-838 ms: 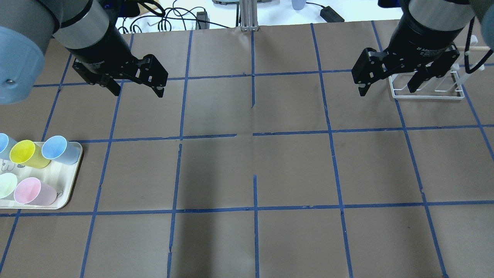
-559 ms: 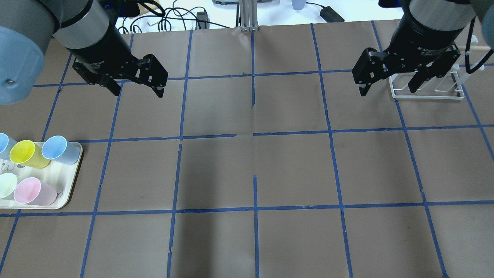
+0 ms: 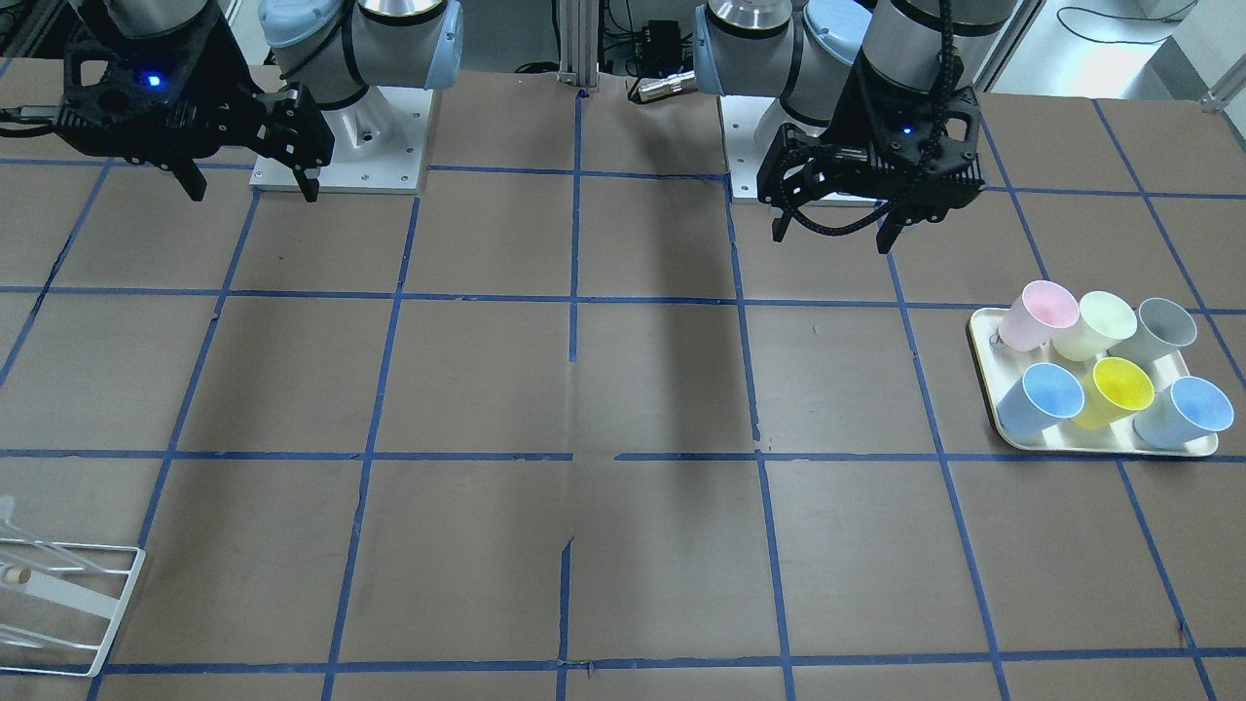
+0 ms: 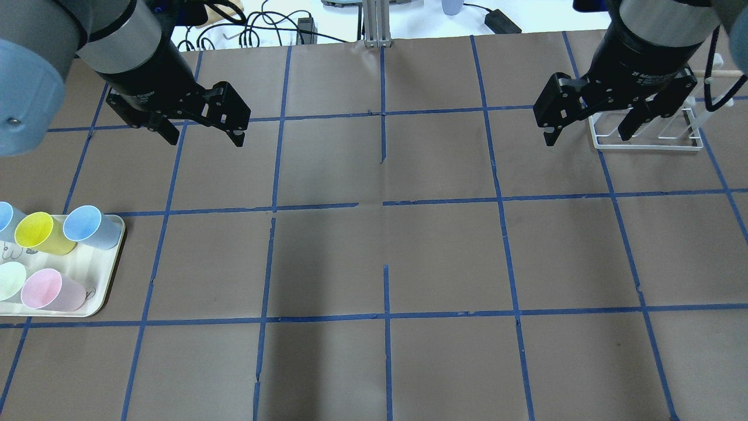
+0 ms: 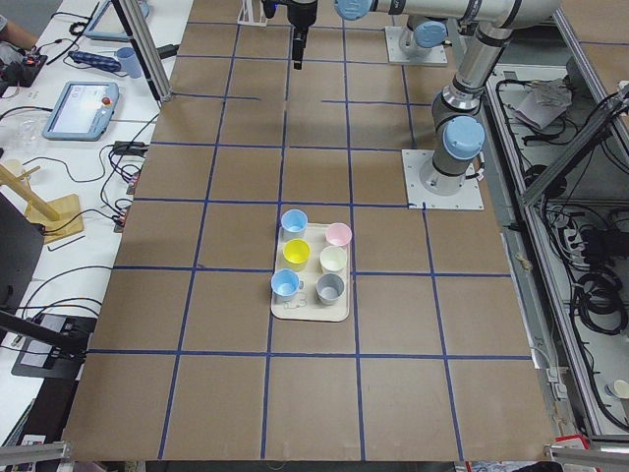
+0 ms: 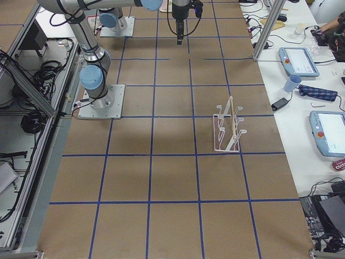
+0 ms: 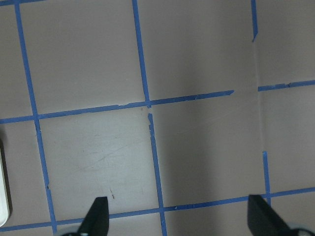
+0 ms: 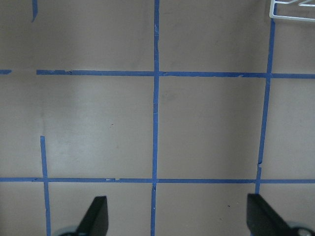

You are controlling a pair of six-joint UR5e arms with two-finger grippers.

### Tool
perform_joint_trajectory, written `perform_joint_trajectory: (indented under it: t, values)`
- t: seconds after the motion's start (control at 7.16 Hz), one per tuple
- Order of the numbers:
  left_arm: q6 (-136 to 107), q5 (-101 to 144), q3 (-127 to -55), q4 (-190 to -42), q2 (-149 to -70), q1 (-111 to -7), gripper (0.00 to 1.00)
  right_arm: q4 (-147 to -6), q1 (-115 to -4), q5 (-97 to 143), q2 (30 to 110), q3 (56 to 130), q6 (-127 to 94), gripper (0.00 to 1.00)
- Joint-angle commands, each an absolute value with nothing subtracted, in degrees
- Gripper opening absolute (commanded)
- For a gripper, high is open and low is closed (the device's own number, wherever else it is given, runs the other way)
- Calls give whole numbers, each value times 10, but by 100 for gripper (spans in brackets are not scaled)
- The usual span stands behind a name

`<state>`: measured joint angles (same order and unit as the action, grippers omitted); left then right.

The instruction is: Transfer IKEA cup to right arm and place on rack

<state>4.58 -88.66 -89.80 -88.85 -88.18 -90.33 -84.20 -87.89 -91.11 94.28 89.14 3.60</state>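
The pale grey IKEA cup (image 3: pixel 1163 326) stands on a cream tray (image 3: pixel 983 362) with several coloured tumblers. It also shows in the exterior left view (image 5: pixel 330 287), and is out of the overhead view. My left gripper (image 4: pixel 205 140) is open and empty, high above the table, well away from the tray (image 3: pixel 832 239) (image 7: pixel 179 219). My right gripper (image 4: pixel 587 139) is open and empty, hanging high above the table, well away from the white wire rack (image 4: pixel 646 144) (image 3: pixel 253 193) (image 8: pixel 177 219). The rack stands empty (image 6: pixel 229 129).
The brown table has a grid of blue tape (image 4: pixel 385 202). Yellow (image 4: pixel 36 231), light-blue (image 4: pixel 87 225), pink (image 4: pixel 49 290) and pale green (image 4: pixel 9 280) tumblers stand on the tray (image 4: pixel 111 275). Cables and devices lie beyond the table's far edge (image 4: pixel 251 29).
My left gripper has shifted slightly to the left. The right gripper, the cups and the rack have not moved.
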Motion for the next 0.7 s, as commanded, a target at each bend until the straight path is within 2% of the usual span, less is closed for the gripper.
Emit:
perform_joint_trajectory:
  t: [0.0,0.28,0.56]
  values:
    - [51,-890,-897,-891,-882,-828,100,-835,-876,-944,942,892,35,100]
    - [130,-890,-901,-894,-887,-731,100,-839,-872,-920,941,899,30,100]
    - [215,-888,-930,-889,-889,-652,100,-860,-870,-733,941,904,22,100]
